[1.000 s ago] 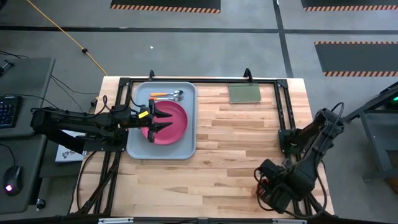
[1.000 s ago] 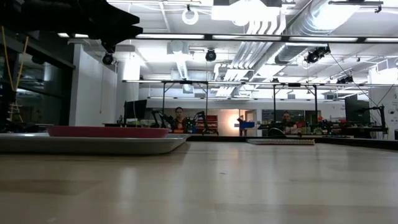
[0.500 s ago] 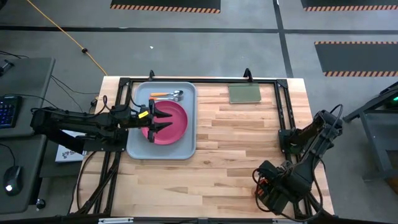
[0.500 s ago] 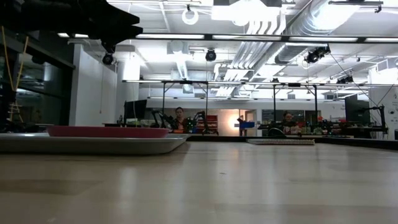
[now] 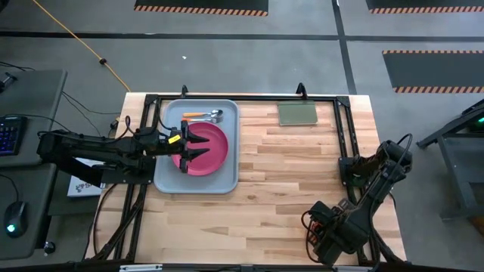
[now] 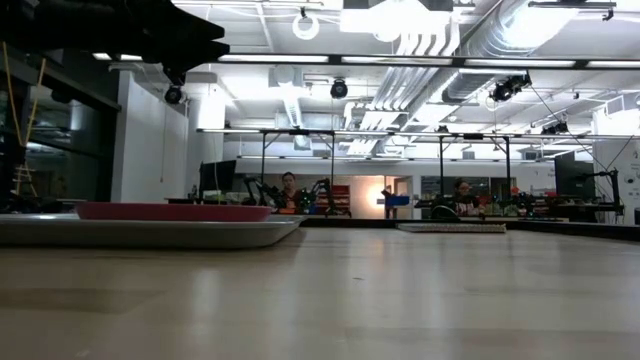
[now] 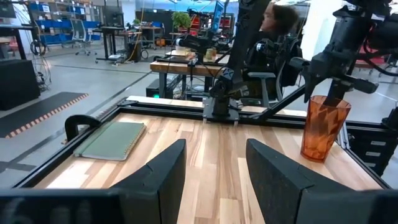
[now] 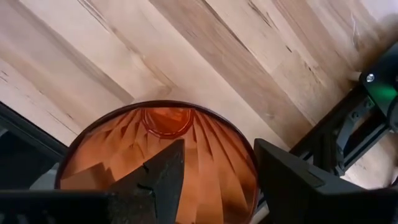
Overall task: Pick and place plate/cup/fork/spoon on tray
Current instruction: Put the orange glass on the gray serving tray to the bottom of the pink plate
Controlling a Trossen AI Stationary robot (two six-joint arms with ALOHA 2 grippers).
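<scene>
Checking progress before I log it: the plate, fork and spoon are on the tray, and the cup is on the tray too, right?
Not quite. The plate, fork and spoon are on the tray, but the cup stands upright on the table near the right gripper, as the left wrist view shows.

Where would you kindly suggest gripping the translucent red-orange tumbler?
Grip the translucent red-orange tumbler at its rim, coming from above: it stands upright, mouth open upward. The right hand already straddles one wall, one finger inside, so closing there probably suffices.

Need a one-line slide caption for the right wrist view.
Right tool poised directly above the upright red-orange cup, fingers straddling its rim over the wooden table.
</scene>
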